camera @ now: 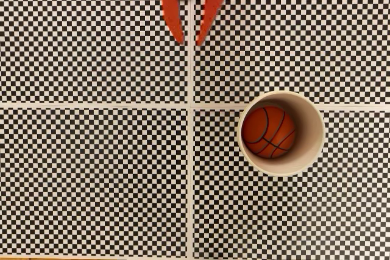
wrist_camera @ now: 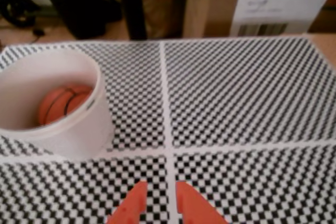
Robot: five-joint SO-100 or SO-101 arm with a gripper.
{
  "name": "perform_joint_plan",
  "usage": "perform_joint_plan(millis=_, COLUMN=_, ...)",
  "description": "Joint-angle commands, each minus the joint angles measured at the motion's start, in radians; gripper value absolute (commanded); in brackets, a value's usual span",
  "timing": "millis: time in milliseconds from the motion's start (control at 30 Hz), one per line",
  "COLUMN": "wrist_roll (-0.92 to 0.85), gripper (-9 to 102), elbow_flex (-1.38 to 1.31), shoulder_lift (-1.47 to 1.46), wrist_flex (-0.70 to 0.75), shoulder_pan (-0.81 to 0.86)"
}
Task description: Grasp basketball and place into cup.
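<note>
The orange basketball [camera: 269, 131] with black seams lies inside the cream-white cup [camera: 312, 127], right of centre in the fixed view. The wrist view has the cup [wrist_camera: 79, 132] at the left, the basketball [wrist_camera: 63, 103] low inside it. My orange gripper [camera: 189, 39] hangs at the top edge of the fixed view, well away from the cup, its two fingers a narrow gap apart and nothing between them. Its fingertips [wrist_camera: 137, 203] rise from the bottom edge of the wrist view, over the white seam line; the gripper [wrist_camera: 158, 190] is open.
A black-and-white checkered mat [camera: 91, 168] with white dividing lines covers the table. Beyond the mat's far edge in the wrist view stand dark objects [wrist_camera: 79, 3], a wooden post [wrist_camera: 197, 3] and a box with a label [wrist_camera: 273, 3].
</note>
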Motion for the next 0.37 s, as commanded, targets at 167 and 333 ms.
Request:
perform_joint_plan(millis=167, wrist_roll=-0.015, gripper=-1, elbow_flex=0.097, shoulder_lift=0.014, wrist_flex=-0.057, shoulder_pan=0.02)
perform_joint_plan(millis=333, wrist_roll=-0.028, gripper=-1, elbow_flex=0.135, shoulder_lift=0.014, wrist_flex=-0.094, shoulder_pan=0.023)
